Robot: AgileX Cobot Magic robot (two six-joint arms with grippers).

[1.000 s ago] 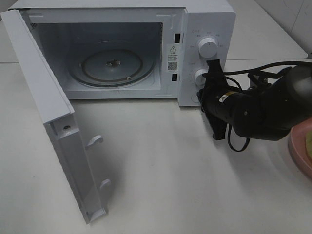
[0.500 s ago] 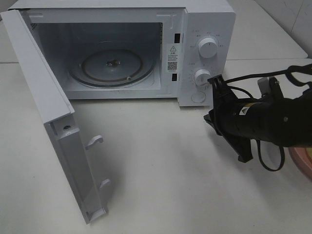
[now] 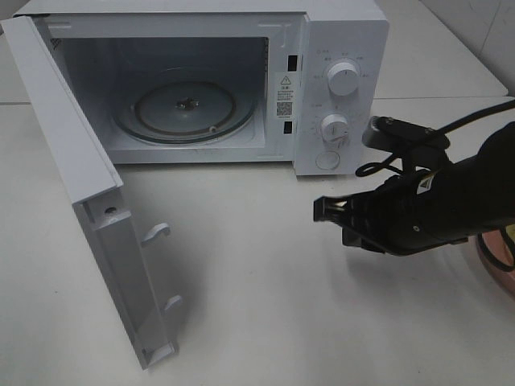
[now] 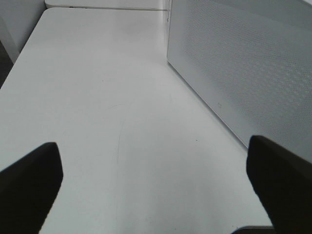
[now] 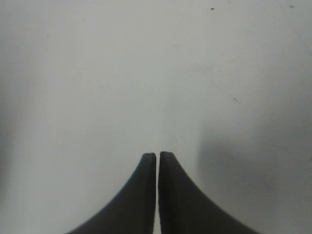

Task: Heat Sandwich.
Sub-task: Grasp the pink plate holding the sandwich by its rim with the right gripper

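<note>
Standing at 12 o'clock in the high view, the microwave [image 3: 342,48] has its door [image 3: 80,177] swung wide toward 8 o'clock, the door's free edge jutting out over the table [image 3: 265,322] and the glass turntable [image 3: 183,104] bare inside. From 3 o'clock the right gripper [image 3: 319,211] reaches toward the centre, pointing at 9 o'clock, its jaws pressed together on nothing, with only a hairline between them in its wrist view [image 5: 157,157]. Bare table lies open between its tip and the door edge, and down to 6 o'clock. The left gripper [image 4: 152,144] hangs over bare table beside a white dotted panel [image 4: 243,63], jaws spread wide and empty. A pink plate [image 3: 492,265] shows only its rim at 4 o'clock behind the right arm; the sandwich cannot be made out there.
</note>
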